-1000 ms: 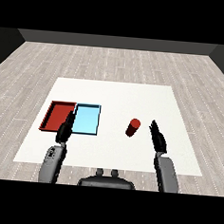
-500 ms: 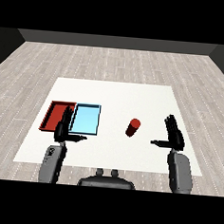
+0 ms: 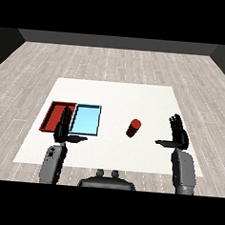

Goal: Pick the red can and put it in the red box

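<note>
My right hand (image 3: pixel 178 134) is up over the table (image 3: pixel 116 93) near its right edge, fingers straight and spread, thumb stuck out sideways toward the middle; it holds nothing. The can (image 3: pixel 133 128) stands upright on the table to the left of that hand, apart from it, with bare white surface between my thumb tip and its side. It sits a little right of the table's middle and closer to the near edge than the far one, and its red top face shows. My left hand (image 3: pixel 63 128) is raised near the left part of the near edge, fingers straight and pointing up, thumb out to the right; it too holds nothing. From where I look, that hand overlaps the near ends of the two trays, so I cannot tell whether it touches them or only hangs in front of them. The red tray (image 3: pixel 53 113) lies toward the table's left edge, and the blue tray (image 3: pixel 87 119) lies right beside it on its right, their long sides touching or nearly so. Both trays look bare inside as far as I can see past my fingers. The can is well apart from the red tray, with the blue tray between them. My grey forearms come in from the lower corners, the right one (image 3: pixel 183 171) past the table's near edge.
</note>
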